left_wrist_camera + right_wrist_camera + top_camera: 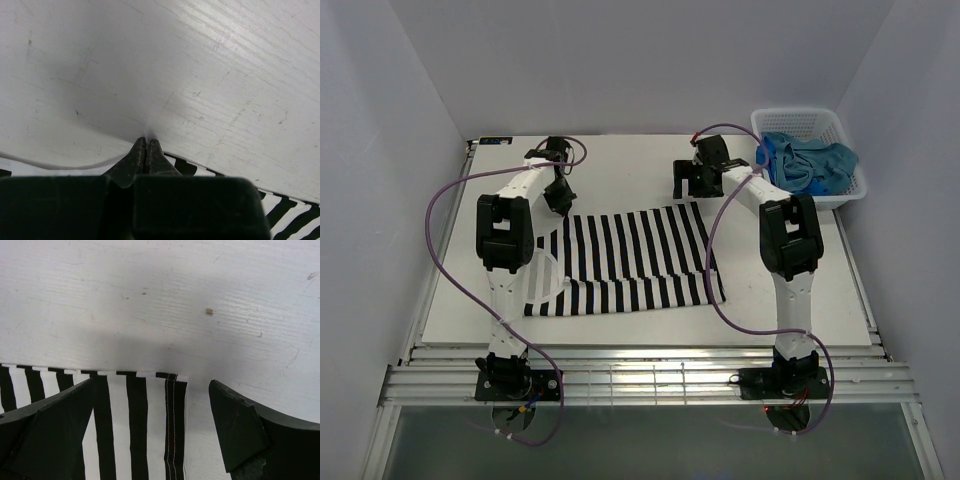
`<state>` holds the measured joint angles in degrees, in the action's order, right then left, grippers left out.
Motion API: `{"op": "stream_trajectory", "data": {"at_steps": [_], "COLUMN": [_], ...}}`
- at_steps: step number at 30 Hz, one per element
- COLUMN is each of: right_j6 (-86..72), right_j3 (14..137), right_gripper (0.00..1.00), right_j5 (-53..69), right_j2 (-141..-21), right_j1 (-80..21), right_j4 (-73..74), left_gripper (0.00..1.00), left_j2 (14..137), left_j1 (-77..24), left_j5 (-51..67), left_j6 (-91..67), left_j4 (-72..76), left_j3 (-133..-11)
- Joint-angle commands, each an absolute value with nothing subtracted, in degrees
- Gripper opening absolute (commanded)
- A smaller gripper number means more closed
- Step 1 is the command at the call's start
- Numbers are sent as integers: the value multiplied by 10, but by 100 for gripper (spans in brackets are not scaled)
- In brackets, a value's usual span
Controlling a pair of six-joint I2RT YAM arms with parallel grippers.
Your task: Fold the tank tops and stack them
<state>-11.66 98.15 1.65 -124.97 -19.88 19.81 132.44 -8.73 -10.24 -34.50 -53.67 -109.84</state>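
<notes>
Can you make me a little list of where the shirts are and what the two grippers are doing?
striped tank top: spread flat on the table
left gripper: shut, pinching the striped top's far left edge
right gripper: open, over the far right corner
royal blue tank top: crumpled in the basket
teal-blue tank top: in the basket too
folded so far: none
</notes>
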Motion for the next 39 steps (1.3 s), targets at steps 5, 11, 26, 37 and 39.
{"op": "stream_trajectory", "data": {"at_steps": [5,11,26,37,39], "right_j6": [-146,-154,-165,-105,-95], "right_j3": [999,980,952,971,931], "right_gripper": [86,73,24,8,8], "right_j5": [-40,-43,-38,-27,-7], "right_j2": [-1262,-1268,-1273,-1225,-1202], "right_j1": [-194,-195,-194,-192,-191], "right_j4": [202,200,185,150,115], "left_gripper": [0,0,0,0,0], "left_j2": [1322,1324,1325,1310,1289], "left_j1": [-84,-84,-83,-84,-84], "left_j5": [-98,-92,-89,-77,-81], "left_j6": [-345,-347,-350,-341,-341], "left_j4": [-528,-526,-525,-521,-518], "left_j3": [-1077,-1077,-1083,-1125,-1107]}}
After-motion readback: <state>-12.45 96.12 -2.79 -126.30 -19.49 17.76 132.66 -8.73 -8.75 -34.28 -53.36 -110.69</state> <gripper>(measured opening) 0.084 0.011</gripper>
